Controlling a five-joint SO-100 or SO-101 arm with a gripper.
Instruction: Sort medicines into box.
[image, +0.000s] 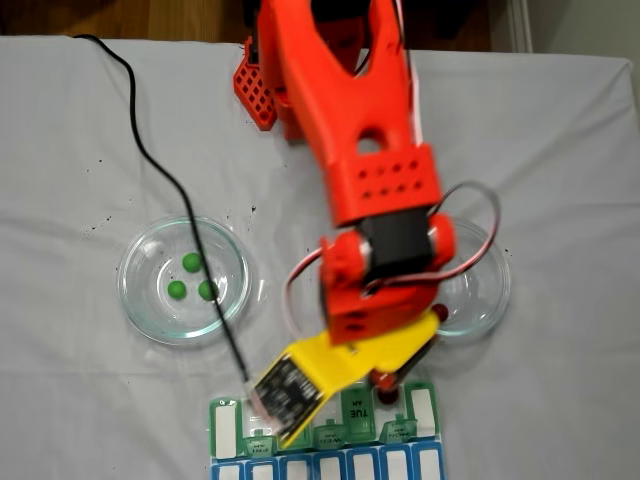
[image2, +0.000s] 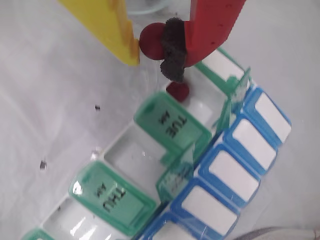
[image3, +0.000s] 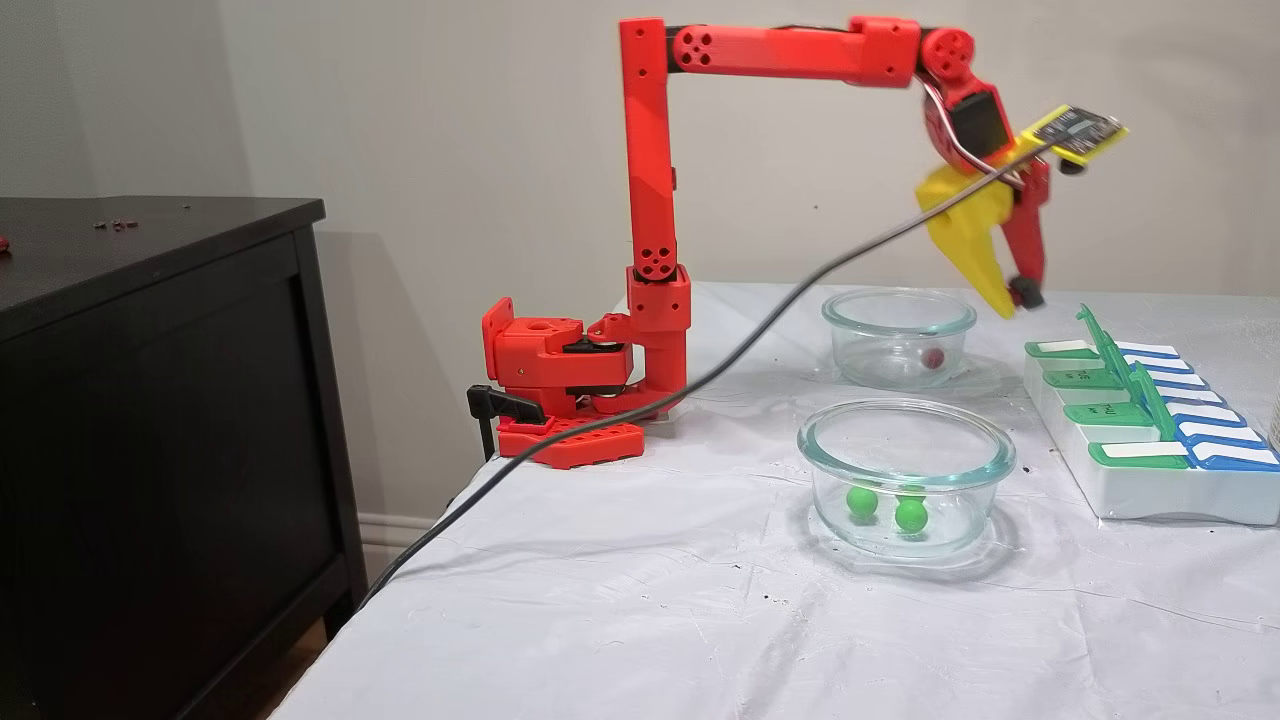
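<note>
White cloth covers the tabletop (image3: 640, 620); beige wall behind, black cabinet (image3: 150, 400) at the left of a fixed view.

Box (image2: 165, 165) sits right under the jaws (image2: 150, 47). Readable lids in the wrist view: "TUE AM" (image2: 172, 125) and "THU AM" (image2: 112, 197), both green and shut; blue row with blank white labels on the far side from the jaws. "TUE" also reads in a fixed view (image: 357, 405).

Jaws: yellow finger (image2: 107, 25) and red finger (image2: 210, 25) with a dark pad, pinched on one dark red ball (image2: 151, 40). Held above the box, not touching it.

Second red ball (image2: 177, 91) lies in an open compartment directly below the jaws, next to the TUE lid.

Glass dishes:
- near dish (image3: 905, 475), well off to the side of the jaws: three green balls (image: 192, 278) seen from above; side view shows two clearly.
- far dish (image3: 898, 335), just behind the jaws: one red ball (image3: 933, 357).

Black cable (image3: 700, 380) runs from the wrist camera board down across the tabletop.
</note>
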